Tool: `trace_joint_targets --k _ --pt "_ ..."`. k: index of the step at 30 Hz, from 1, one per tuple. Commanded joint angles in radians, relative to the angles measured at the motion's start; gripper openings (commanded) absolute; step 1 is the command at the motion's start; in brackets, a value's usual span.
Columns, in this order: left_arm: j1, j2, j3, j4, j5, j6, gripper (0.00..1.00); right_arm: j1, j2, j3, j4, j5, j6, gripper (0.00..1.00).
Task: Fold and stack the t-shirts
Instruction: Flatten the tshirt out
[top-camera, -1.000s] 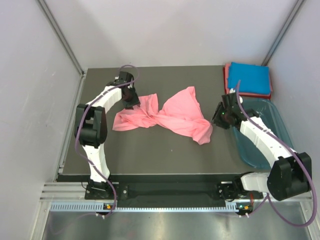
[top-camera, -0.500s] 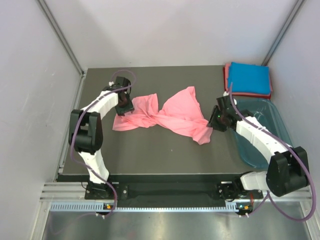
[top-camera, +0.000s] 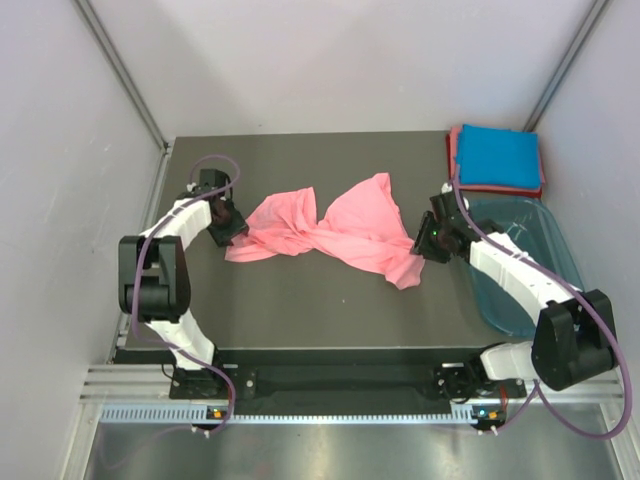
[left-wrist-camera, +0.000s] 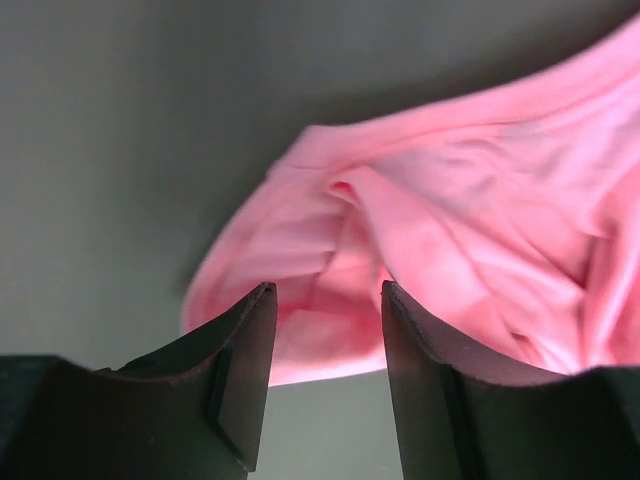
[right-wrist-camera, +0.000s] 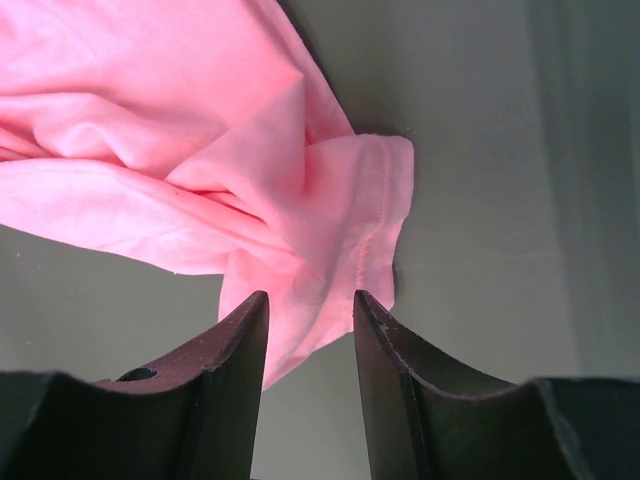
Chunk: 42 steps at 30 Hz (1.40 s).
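A salmon-pink t-shirt (top-camera: 330, 232) lies crumpled and twisted in the middle of the dark table (top-camera: 300, 300). My left gripper (top-camera: 228, 228) is open at the shirt's left end; in the left wrist view the cloth (left-wrist-camera: 420, 250) lies just ahead of my gripper (left-wrist-camera: 328, 300). My right gripper (top-camera: 422, 243) is open at the shirt's right end; its wrist view shows a hemmed corner (right-wrist-camera: 340, 200) just ahead of my gripper (right-wrist-camera: 310, 305). A folded bright blue t-shirt (top-camera: 498, 155) lies on a folded reddish-pink one (top-camera: 455, 160) at the back right.
A translucent teal plastic tub (top-camera: 530, 265) stands at the table's right edge, under my right arm. Grey walls enclose the table on three sides.
My left gripper has moved left and toward the front, from the shirt's upper left part to its left end. My right gripper has shifted slightly left toward the shirt's right end.
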Motion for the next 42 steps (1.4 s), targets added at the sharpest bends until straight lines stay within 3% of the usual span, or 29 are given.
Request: trace_joint_targets --k 1,21,30,42 --pt "-0.003 0.004 -0.001 0.093 0.068 -0.054 0.52 0.014 -0.016 -0.013 0.031 -0.009 -0.013 0.4" --pt "0.014 -0.108 -0.094 0.19 0.013 -0.176 0.52 0.013 -0.033 -0.035 0.04 -0.013 -0.016 0.4" --pt "0.014 -0.103 -0.124 0.277 0.044 -0.214 0.51 0.014 -0.028 -0.036 0.042 -0.017 -0.016 0.4" --pt "0.043 -0.021 -0.081 0.261 0.045 -0.234 0.47 0.014 -0.027 -0.033 0.045 -0.019 -0.018 0.41"
